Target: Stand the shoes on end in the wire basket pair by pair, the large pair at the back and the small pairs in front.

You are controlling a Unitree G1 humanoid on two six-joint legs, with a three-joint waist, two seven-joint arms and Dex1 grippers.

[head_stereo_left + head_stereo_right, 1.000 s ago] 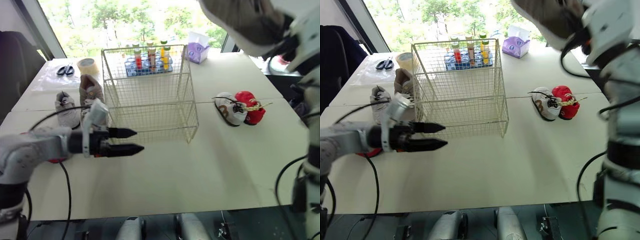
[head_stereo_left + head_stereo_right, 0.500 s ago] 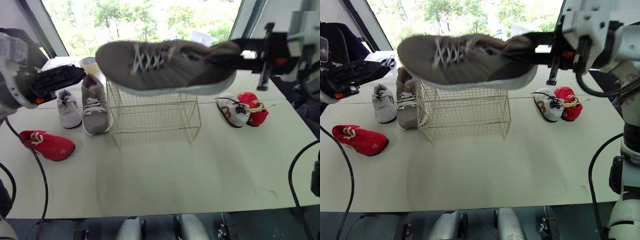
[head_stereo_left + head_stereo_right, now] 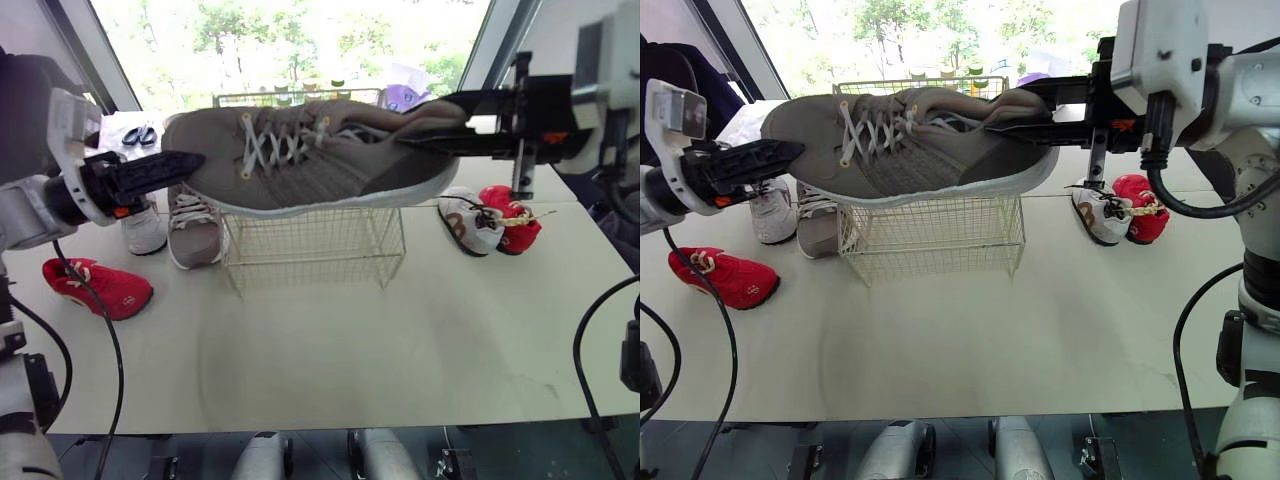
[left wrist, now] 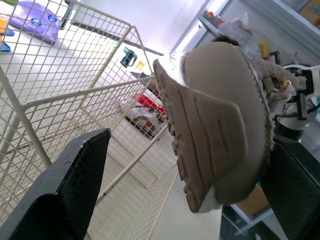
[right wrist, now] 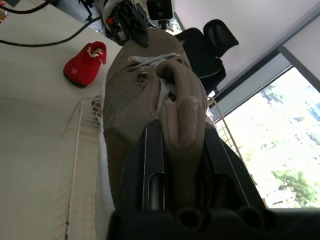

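Item, large shoe: we recorded it grey with white laces, held level in the air just above the basket, toe toward the basket's left side.
Right gripper: fingers clamped tight on the shoe's heel collar.
Left gripper: fingers spread wide to either side of the toe; we could not tell whether they touched it.
Second large shoe and white shoe: on the table, just left of the basket.
Red shoe: left of the basket and forward of it.
White-and-red pair: right of the basket.
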